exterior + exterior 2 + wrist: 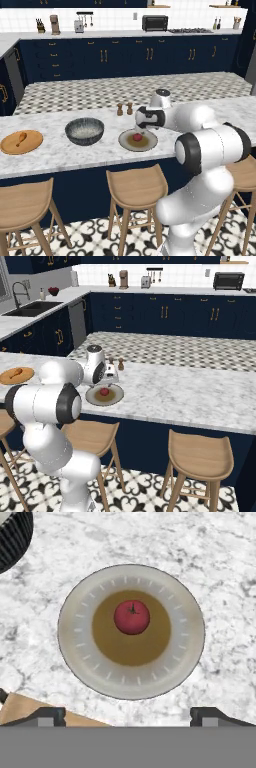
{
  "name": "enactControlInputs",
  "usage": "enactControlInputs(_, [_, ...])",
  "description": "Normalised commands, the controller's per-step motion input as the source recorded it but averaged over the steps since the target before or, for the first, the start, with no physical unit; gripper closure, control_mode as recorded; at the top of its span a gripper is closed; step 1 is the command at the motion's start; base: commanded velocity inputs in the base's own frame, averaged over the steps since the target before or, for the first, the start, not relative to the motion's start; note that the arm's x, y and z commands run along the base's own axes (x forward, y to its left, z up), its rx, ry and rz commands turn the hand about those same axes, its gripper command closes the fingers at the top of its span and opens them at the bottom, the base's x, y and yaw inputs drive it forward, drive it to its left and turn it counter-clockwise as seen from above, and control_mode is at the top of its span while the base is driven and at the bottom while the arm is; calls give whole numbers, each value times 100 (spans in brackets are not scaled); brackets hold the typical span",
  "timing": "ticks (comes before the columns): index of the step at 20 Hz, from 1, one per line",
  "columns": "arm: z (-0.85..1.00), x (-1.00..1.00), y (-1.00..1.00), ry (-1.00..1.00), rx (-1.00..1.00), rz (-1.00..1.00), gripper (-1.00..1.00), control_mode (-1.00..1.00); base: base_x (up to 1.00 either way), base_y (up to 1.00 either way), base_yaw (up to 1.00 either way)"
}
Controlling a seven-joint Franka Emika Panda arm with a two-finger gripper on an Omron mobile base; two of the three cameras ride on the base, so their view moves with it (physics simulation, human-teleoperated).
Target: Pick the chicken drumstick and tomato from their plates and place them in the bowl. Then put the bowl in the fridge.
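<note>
The claw [128,714] hangs above the grey-rimmed plate [75,637], released and holding nothing; its two tips stand wide apart at the bottom of the hand view. The tomato [132,617] sits on the brown centre of this plate, a little toward 12 o'clock from the middle. I judge that the step in hand is to pick the tomato. To do it well, the claw should first shift toward 12 o'clock until the tomato lies midway between the tips, then go straight down and close gently, because a round ball can roll away. The bowl [84,131] stands on the surface [55,150] at 9 o'clock of the plate, near it. The drumstick [21,138] lies on the wooden plate [30,146] further at 9 o'clock.
</note>
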Motion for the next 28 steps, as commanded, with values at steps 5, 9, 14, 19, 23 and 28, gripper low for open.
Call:
enactControlInputs(5, [-48,51,12,1,0,2,-100,-100,0,0,0])
enactControlInputs(9, [-49,36,3,2,0,0,-100,-100,0,0,0])
enactControlInputs(14, [-41,42,3,1,0,0,-100,-100,0,0,0])
enactControlInputs(19, [-20,35,2,2,0,0,-100,-100,0,0,0])
enactControlInputs(23, [-12,15,9,2,0,0,-100,-100,0,0,0])
enactControlInputs(28, [-12,12,13,1,0,0,-100,-100,0,0,0])
